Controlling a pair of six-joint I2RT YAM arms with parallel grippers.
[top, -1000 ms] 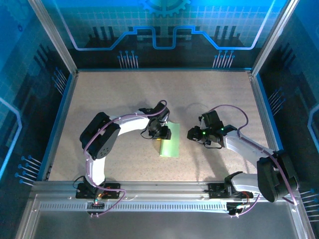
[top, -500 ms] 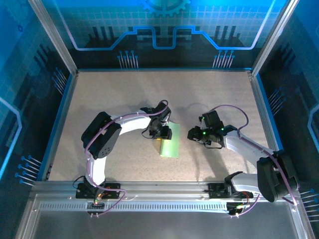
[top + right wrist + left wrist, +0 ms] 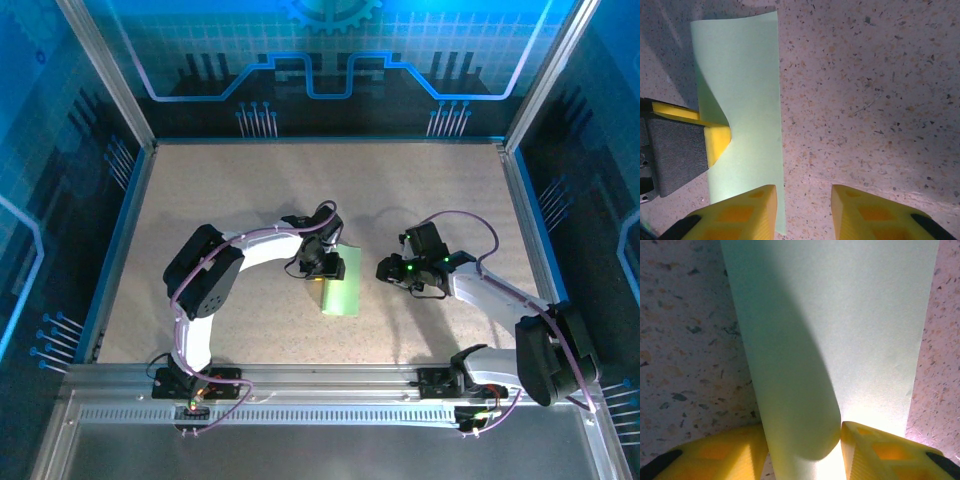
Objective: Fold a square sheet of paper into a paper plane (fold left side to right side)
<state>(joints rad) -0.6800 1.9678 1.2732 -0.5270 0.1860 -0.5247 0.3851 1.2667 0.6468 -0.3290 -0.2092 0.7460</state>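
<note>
The square sheet of paper (image 3: 342, 288) lies pale green on the table between the arms, with its left part lifted and curled over to the right. In the left wrist view this rounded curl (image 3: 795, 405) stands between my left gripper's (image 3: 801, 440) yellow fingers (image 3: 715, 455) and touches both, so the gripper is part open around it. The flat part of the sheet (image 3: 750, 90) is seen in the right wrist view, where a left finger (image 3: 715, 137) presses into the curl. My right gripper (image 3: 802, 195) is open at the sheet's right edge, with bare table between its fingers.
The speckled tabletop (image 3: 230, 190) is ringed by a blue rim and aluminium frame posts (image 3: 105, 75). The left gripper (image 3: 325, 265) and the right gripper (image 3: 392, 270) face each other across the paper, a short gap apart.
The left arm has edged slightly with the curl still in its jaws. The sheet and the right arm look unmoved.
</note>
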